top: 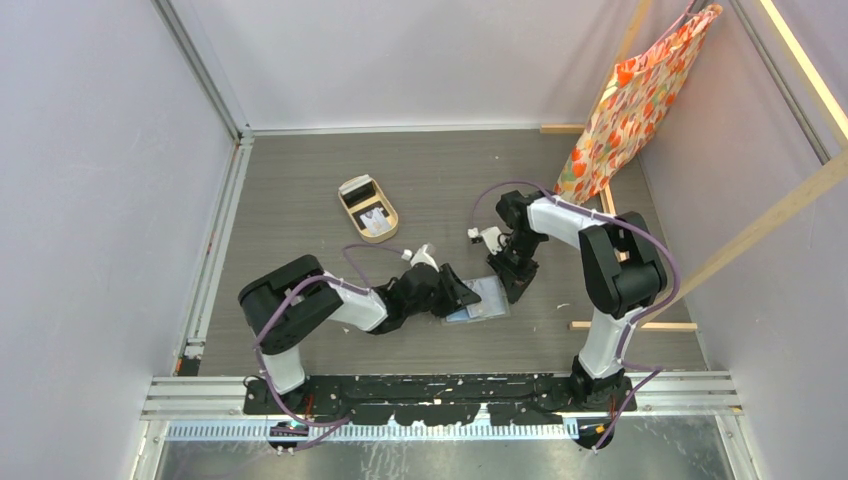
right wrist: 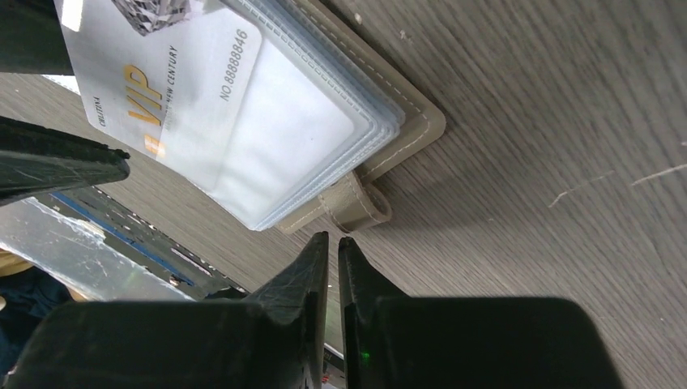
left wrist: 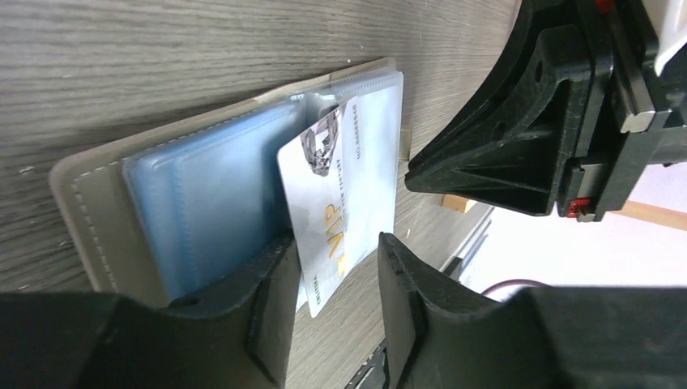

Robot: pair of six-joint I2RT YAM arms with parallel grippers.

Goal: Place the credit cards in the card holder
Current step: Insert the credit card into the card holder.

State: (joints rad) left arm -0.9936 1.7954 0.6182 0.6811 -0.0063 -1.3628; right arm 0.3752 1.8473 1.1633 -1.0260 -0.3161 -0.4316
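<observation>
The white card point(left wrist: 328, 203) sits part-way in a sleeve point(left wrist: 211, 194) of the card holder point(left wrist: 97, 211), which lies open on the table point(top: 300, 170). We see the left gripper point(left wrist: 336, 247) parted around the card's free end, clamping nothing, and the right gripper point(right wrist: 333, 243) near-closed and empty beside the snap tab point(right wrist: 356, 207). We judge the card light, stiff and slick: pinch its free edge.

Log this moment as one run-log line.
stage: card insertion | VIP card: partly in sleeve of open card holder | left hand: open around card | right hand: nearly shut, empty, by snap tab
</observation>
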